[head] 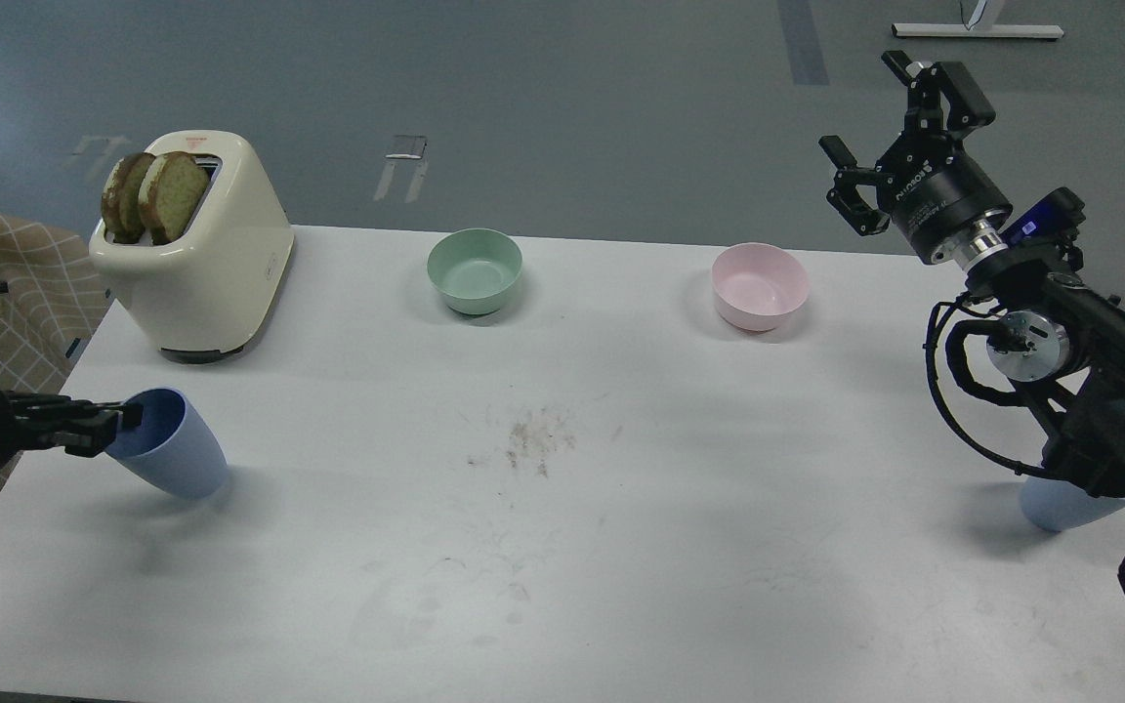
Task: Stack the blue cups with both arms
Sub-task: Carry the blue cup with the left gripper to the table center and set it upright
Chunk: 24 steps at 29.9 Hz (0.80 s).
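One blue cup [172,454] stands at the table's left front, tilted with its mouth toward the left. My left gripper [116,426] comes in from the left edge and is shut on that cup's rim, one finger inside the mouth. The other blue cup [1059,508] is at the right front, mostly hidden behind my right arm; only its lower part shows. My right gripper [880,117] is open and empty, held high beyond the table's far right corner, well away from both cups.
A cream toaster [201,249] with two bread slices stands at the back left. A mint-green bowl [474,269] and a pink bowl [759,284] sit along the back of the white table [562,547]. Crumbs lie at the table's middle.
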Each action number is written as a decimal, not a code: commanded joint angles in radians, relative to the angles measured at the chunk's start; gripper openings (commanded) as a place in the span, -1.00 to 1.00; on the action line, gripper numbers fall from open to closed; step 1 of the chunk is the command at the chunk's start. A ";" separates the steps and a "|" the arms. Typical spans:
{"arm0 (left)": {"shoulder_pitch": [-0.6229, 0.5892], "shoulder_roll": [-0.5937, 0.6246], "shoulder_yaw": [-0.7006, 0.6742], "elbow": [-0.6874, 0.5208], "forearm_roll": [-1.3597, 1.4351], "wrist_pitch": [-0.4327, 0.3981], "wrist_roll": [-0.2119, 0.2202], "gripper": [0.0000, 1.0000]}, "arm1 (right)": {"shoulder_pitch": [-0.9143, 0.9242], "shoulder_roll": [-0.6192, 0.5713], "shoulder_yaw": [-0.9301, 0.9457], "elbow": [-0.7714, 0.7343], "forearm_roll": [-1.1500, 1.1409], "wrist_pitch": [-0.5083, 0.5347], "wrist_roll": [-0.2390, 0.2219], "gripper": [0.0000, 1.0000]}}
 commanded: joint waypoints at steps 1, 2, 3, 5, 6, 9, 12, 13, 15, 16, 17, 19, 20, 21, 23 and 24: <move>-0.070 0.004 -0.003 -0.060 0.004 -0.005 0.000 -1.00 | 0.012 -0.008 0.000 0.010 -0.002 0.000 0.000 1.00; -0.107 0.001 -0.003 -0.092 0.012 -0.010 0.000 -1.00 | 0.023 -0.014 0.000 0.012 -0.002 0.000 0.000 1.00; -0.124 0.000 -0.003 -0.108 0.015 -0.011 0.000 -1.00 | 0.029 -0.017 -0.001 0.012 -0.002 0.000 0.000 1.00; -0.200 -0.010 -0.003 -0.152 0.025 -0.022 0.000 -1.00 | 0.060 -0.020 -0.004 0.012 -0.002 0.000 0.000 1.00; -0.222 -0.017 -0.003 -0.158 0.030 -0.029 0.000 -1.00 | 0.067 -0.022 -0.004 0.012 -0.004 0.000 0.000 1.00; -0.309 -0.106 -0.001 -0.163 0.062 -0.089 0.000 -1.00 | 0.106 -0.024 -0.007 0.010 -0.004 0.000 0.000 1.00; -0.384 -0.245 0.000 -0.161 0.105 -0.155 0.000 -1.00 | 0.158 -0.024 -0.024 0.009 -0.026 0.000 0.000 1.00; -0.392 -0.270 0.000 -0.161 0.113 -0.160 0.000 -1.00 | 0.170 -0.024 -0.036 0.009 -0.031 0.000 0.000 1.00; -0.405 -0.344 0.000 -0.155 0.136 -0.171 0.000 -1.00 | 0.211 -0.027 -0.084 0.009 -0.034 0.000 0.000 1.00; -0.409 -0.402 -0.001 -0.148 0.147 -0.178 0.000 -1.00 | 0.236 -0.027 -0.111 0.009 -0.033 0.000 0.000 1.00; -0.415 -0.433 0.000 -0.145 0.150 -0.181 0.000 -1.00 | 0.248 -0.028 -0.121 0.009 -0.034 0.000 0.000 1.00; -0.438 -0.526 0.002 -0.125 0.151 -0.201 0.000 -1.00 | 0.282 -0.033 -0.141 0.010 -0.033 0.000 0.000 1.00; -0.443 -0.552 0.003 -0.117 0.153 -0.209 0.000 -1.00 | 0.290 -0.034 -0.144 0.010 -0.033 0.000 0.000 1.00; -0.455 -0.612 0.005 -0.102 0.153 -0.229 0.000 -1.00 | 0.308 -0.034 -0.146 0.009 -0.033 0.000 0.000 1.00; -0.467 -0.681 0.008 -0.072 0.153 -0.255 0.000 -1.00 | 0.324 -0.034 -0.147 0.009 -0.033 0.000 0.000 1.00; -0.475 -0.723 0.010 -0.056 0.159 -0.275 0.000 -1.00 | 0.337 -0.034 -0.155 0.009 -0.033 0.000 0.000 1.00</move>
